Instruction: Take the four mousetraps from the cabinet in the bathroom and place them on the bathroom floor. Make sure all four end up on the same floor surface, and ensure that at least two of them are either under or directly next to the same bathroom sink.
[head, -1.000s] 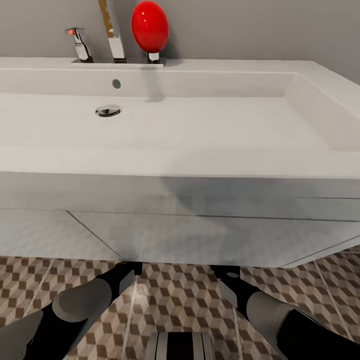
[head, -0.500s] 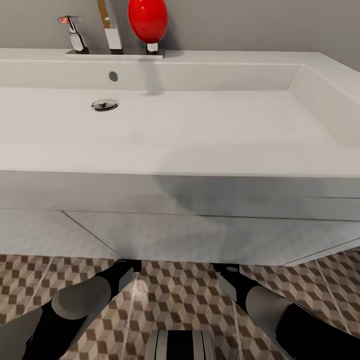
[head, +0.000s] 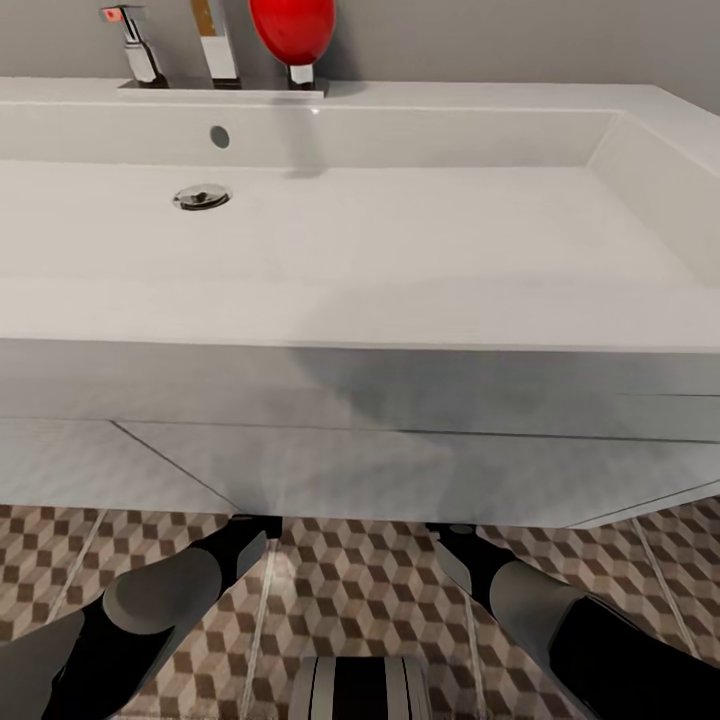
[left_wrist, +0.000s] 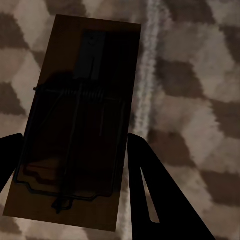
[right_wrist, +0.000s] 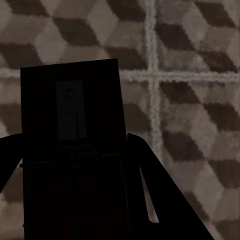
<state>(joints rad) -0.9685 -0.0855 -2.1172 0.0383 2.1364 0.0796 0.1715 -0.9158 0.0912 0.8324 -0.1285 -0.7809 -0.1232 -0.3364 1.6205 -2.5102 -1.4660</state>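
In the left wrist view a mousetrap (left_wrist: 75, 125), a dark plate with a wire spring and bar, sits between the fingers of my left gripper (left_wrist: 75, 137), which is shut on it just above the bathroom floor (left_wrist: 190, 100). Another mousetrap (right_wrist: 72, 145), very dark in shadow, fills the gap of my right gripper (right_wrist: 75, 136), which is shut on it over the floor (right_wrist: 190, 100). In the head view both forearms (head: 170, 600) (head: 510, 590) reach under the white vanity, which hides the grippers. The cabinet is out of view.
The wide white sink (head: 400, 250) spans the view directly ahead, with a drain (head: 201, 197), chrome faucet (head: 215, 45) and a red egg-shaped object (head: 293, 25) at its back. The vanity front (head: 360, 470) overhangs the cube-patterned floor (head: 360, 590).
The head view has tilted slightly, so the sink and faucet sit higher and a bit left in the picture. Both forearms stay in nearly the same place under the vanity.
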